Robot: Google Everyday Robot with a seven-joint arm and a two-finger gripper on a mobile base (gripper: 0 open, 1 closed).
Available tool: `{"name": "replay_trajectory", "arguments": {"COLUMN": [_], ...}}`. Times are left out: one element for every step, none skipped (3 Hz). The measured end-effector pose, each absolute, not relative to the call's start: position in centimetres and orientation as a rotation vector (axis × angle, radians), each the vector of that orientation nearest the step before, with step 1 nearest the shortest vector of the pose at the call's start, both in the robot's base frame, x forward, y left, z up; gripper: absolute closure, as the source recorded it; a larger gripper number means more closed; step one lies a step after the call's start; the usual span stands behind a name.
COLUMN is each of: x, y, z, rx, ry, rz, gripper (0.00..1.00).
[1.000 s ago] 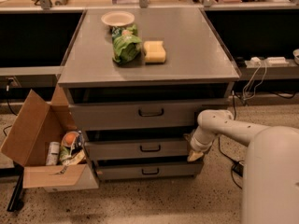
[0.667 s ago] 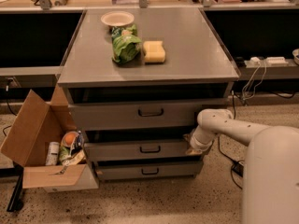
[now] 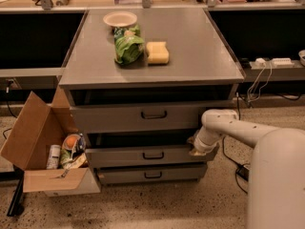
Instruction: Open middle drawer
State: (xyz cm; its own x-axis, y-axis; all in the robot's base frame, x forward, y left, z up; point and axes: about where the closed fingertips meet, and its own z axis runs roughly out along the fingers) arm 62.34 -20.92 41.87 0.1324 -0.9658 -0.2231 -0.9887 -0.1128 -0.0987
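Gripper [image 3: 197,148] is pressed at the middle drawer [image 3: 119,156] front, three o'clock from its handle [image 3: 153,155], and I cannot tell its grip.

One cabinet [image 3: 190,56] holds three drawers: top drawer [image 3: 109,119], middle drawer [image 3: 119,156], bottom drawer [image 3: 183,172]. On top: one bowl [image 3: 120,19], one green bag [image 3: 127,47], one yellow sponge [image 3: 157,52]. One cardboard box [image 3: 28,137] stands beside it, and one gripper [image 3: 196,148] sits at the middle drawer's right end.
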Motion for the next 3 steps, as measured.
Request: {"name": "replay_trajectory", "arguments": {"x": [62.4, 61.6, 61.4], "y": [-20.9, -20.8, -20.8], "z": [42.4, 43.2, 43.5], "rx": [-2.185, -2.197, -2.199], "ry": [1.928, 1.916, 1.913], "rz": [0.151, 0.173, 0.179], "gripper": [1.0, 1.0, 1.0]}}
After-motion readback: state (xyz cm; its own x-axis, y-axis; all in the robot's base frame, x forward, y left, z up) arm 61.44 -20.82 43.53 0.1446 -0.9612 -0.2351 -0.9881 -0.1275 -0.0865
